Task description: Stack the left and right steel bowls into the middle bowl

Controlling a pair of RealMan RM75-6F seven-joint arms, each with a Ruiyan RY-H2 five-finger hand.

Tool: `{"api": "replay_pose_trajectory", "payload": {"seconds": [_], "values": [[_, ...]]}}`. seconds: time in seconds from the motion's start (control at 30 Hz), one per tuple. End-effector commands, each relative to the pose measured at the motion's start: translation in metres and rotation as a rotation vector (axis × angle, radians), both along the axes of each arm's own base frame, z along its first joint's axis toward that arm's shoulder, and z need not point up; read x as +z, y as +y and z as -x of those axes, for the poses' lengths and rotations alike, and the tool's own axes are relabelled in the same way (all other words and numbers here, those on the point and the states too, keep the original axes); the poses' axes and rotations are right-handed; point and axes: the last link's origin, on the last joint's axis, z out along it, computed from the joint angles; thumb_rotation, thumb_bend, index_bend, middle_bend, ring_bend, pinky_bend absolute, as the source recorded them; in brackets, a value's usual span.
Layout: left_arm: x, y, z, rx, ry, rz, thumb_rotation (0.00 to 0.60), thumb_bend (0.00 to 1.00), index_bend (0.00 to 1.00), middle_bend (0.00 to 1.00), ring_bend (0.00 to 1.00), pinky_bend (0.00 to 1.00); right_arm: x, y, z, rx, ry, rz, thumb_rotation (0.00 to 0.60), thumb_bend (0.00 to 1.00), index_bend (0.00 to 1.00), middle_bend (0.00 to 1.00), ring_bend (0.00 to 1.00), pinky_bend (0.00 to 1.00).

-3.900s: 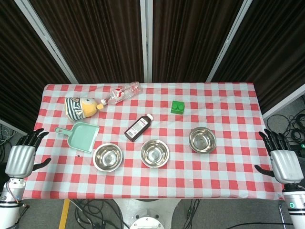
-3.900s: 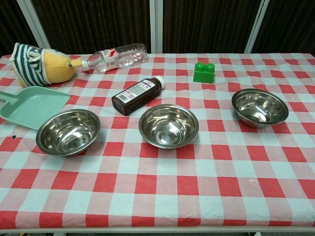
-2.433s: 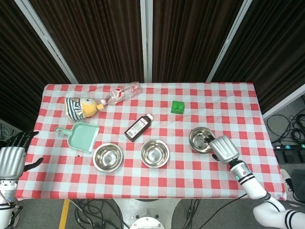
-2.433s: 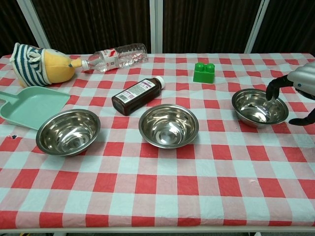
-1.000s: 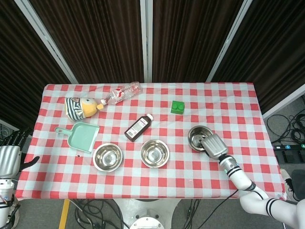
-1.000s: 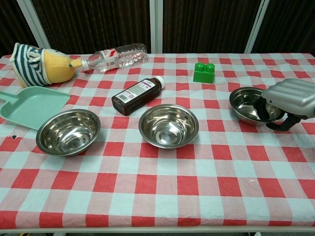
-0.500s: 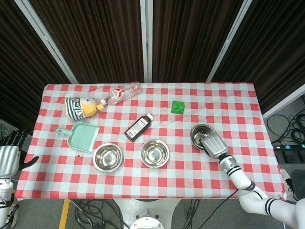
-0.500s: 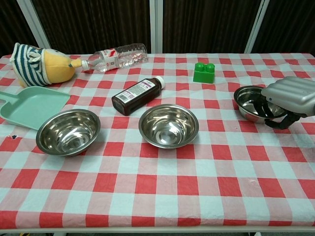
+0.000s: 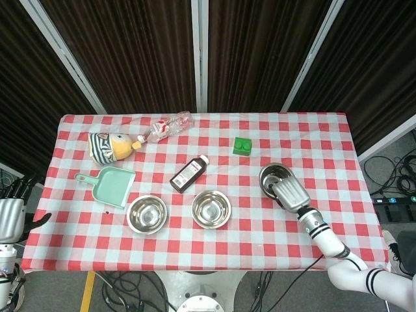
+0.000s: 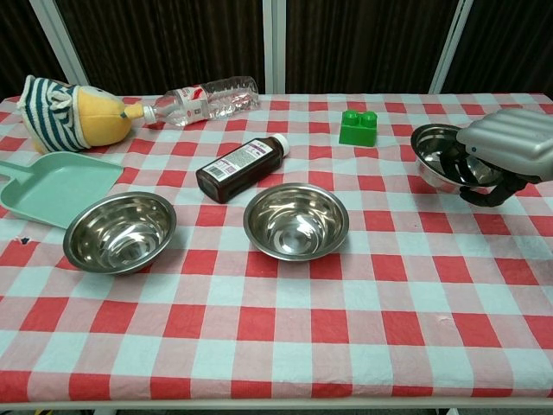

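1. My right hand (image 10: 505,147) is gripping the right bowl (image 10: 436,156) by its rim, tilted and lifted off the table (image 10: 285,346), to the right of the middle bowl (image 10: 295,220).
2. The left bowl (image 10: 120,232) is sitting to the left of the middle bowl.
3. My left hand (image 9: 11,218) is hanging with fingers spread, far left of the middle bowl.

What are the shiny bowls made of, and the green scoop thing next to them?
The bowl on the left and the middle bowl look like polished steel: silvery, mirror-bright, with reflections inside. The bowl on the right, held by the right hand, looks the same. The dustpan seems to be plastic: an even mint green, smooth and dull.
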Motion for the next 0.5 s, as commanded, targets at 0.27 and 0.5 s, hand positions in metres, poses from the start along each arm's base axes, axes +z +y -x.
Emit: {"api": "replay_pose_trajectory", "payload": {"seconds": [0.27, 0.5], "values": [[-0.003, -0.003, 0.003, 0.01, 0.007, 0.014, 0.6, 0.11, 0.26, 0.26, 0.21, 0.29, -0.006, 0.011, -0.09, 0.208, -0.056, -0.083, 0.6, 0.4, 0.7, 0.61, 0.85, 0.79], [-0.007, -0.004, 0.008, 0.026, 0.016, 0.025, 0.6, 0.11, 0.26, 0.26, 0.21, 0.29, -0.034, 0.025, -0.125, 0.251, -0.071, -0.181, 0.6, 0.4, 0.7, 0.61, 0.85, 0.79]]}}
